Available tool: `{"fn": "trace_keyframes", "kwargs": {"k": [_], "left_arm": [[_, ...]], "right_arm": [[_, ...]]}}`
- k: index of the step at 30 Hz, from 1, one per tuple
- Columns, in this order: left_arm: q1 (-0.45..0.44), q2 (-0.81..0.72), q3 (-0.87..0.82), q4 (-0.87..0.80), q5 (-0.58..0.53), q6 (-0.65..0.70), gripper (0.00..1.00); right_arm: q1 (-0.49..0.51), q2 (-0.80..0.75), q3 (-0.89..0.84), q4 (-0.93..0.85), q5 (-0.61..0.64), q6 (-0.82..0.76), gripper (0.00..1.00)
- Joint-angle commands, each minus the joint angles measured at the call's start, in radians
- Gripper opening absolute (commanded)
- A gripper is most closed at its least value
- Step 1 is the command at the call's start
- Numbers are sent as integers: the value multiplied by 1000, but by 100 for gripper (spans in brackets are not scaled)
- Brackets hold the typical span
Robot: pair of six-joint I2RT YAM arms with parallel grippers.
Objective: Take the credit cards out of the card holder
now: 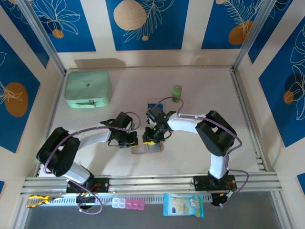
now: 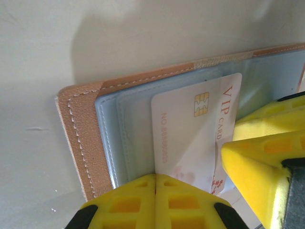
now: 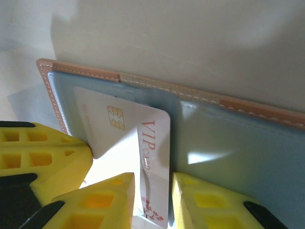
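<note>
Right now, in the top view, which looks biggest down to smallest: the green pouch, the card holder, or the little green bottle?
1. green pouch
2. card holder, though it is partly covered
3. little green bottle

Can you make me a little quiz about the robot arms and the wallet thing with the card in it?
1. True or false: the left gripper is wide open.
2. Which word is printed on the credit card? A) VIP B) BANK C) GIFT
3. Fill in the gap: the card holder lies ____, with its blue-grey pockets showing.
Key: 1 false, its fingers are pressed together; 2 A; 3 open.
</note>
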Motion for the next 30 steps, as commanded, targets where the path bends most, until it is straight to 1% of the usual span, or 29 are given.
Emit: {"fn": "trace_keyframes", "kwargs": {"k": [1,5,13,17,22,30], "left_arm": [[-5,24,2,-49,-27,21,0],[-5,26,3,-49,-27,19,0],[-5,32,8,-48,-23,19,0],[-5,32,8,-47,-22,21,0],[-5,32,8,-47,-23,19,0],[-6,26,5,-51,-24,18,0]], "right_arm": [[-3,8,-16,-15,-16,-2,29],[-6,-2,-27,27,-57,6,26],[-32,-70,-112,163,-128,58,20],[-49,-96,-165,257,-179,89,19],[-67,-89,-209,367,-245,121,16],[-73,-76,-228,389,-244,125,11]]}}
